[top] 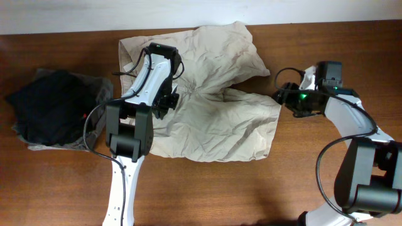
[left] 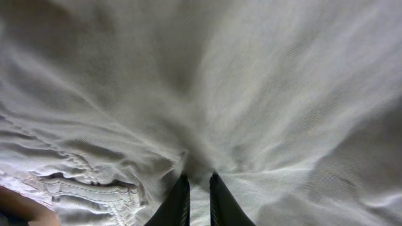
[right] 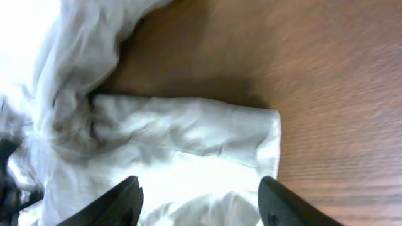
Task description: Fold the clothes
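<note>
Beige shorts (top: 213,119) lie crumpled mid-table (top: 301,182); thin, limp, light cloth. Left gripper (left: 198,194) pinched nearly closed on pucker near crotch. Right gripper (right: 201,204) wide open, empty, over leg hem (right: 270,144). Best hold: hem corners, waistband; cloth will sag.

You're looking at shorts (top: 213,107) in beige woven cloth: matt, heavily creased. The left wrist view gives you a fine weave, plus a thicker stitched seam (left: 81,185) that is ridged and rougher. The desk (top: 251,188) is brown wood with visible grain, smooth, low sheen. Left side you've got a black garment (top: 50,107), soft matt cloth, and grey cloth (top: 100,88), also matt. The arm shell (top: 147,78) looks like white plastic, smooth, slightly glossy. On the left gripper (left: 198,179) the fingers (left: 178,204) are black, smooth, semi-matt. The right gripper (right: 200,188) has the same black finish.
</note>
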Available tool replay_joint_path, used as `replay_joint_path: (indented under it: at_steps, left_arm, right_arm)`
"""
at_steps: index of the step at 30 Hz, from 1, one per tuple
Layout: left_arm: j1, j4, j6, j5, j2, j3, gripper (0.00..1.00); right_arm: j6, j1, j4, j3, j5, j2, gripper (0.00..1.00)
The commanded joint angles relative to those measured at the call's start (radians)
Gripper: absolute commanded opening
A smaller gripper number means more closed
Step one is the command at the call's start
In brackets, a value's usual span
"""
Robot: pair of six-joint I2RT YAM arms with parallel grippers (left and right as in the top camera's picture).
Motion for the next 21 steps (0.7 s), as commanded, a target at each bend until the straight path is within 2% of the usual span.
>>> replay_joint_path:
  at_steps: [1,10,17,21]
  left_arm:
    - [0.002,0.003,0.019,0.011,-0.012,-0.006,0.12]
    - [0.002,0.008,0.019,0.011,-0.012,-0.006,0.12]
    - [0.002,0.020,0.019,0.011,-0.012,-0.006,0.12]
    - [0.002,0.020,0.019,0.011,-0.012,-0.006,0.12]
  right_arm:
    - [-0.100,-0.008,-0.082,0.016,-0.113,-0.055,0.65]
    - [-0.212,0.047,-0.435,0.011,-0.059,-0.103,0.64]
    - [-0.212,0.168,-0.381,-0.074,0.113,-0.101,0.63]
    - [-0.143,0.196,-0.380,-0.142,0.177,-0.101,0.61]
